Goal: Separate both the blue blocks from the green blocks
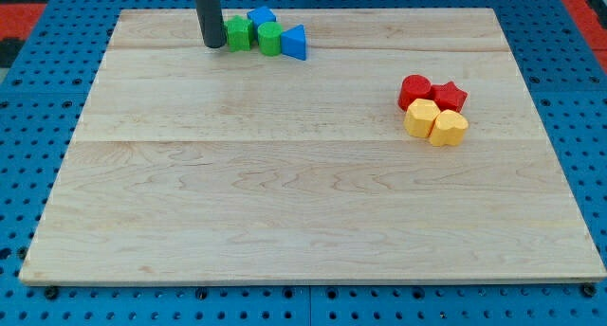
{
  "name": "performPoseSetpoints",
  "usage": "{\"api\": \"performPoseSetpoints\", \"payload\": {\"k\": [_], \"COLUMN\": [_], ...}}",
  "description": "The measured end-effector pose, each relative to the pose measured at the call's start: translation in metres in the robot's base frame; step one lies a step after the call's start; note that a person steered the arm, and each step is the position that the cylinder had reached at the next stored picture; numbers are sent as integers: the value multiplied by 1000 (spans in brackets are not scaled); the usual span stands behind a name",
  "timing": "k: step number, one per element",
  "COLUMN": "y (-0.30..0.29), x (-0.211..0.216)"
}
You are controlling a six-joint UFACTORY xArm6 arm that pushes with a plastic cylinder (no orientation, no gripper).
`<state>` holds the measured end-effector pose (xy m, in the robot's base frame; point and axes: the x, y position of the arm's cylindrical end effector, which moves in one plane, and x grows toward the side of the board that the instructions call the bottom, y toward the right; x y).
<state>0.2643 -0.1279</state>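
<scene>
Camera view puts my tip (214, 45) in the upper left of the frame, just left of a green block (238, 33) and touching or nearly touching it. I end in a plain rod, so no jaws show to be apart or together. Right of that block sits a second green block (270, 39), rounder in shape, with a blue block (262, 18) behind the pair and a blue triangular block (295, 43) at the right end, all four bunched together. Well apart, at the right of the frame, a red round block (413, 89) and a red star block (450, 96) sit against two yellow blocks (422, 118) (449, 128). Everything rests on a pale wooden board (285, 193) laid over a blue pegboard surface (28, 174).
</scene>
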Motion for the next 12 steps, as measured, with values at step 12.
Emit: {"api": "performPoseSetpoints", "payload": {"k": [12], "y": [84], "x": [-7]}}
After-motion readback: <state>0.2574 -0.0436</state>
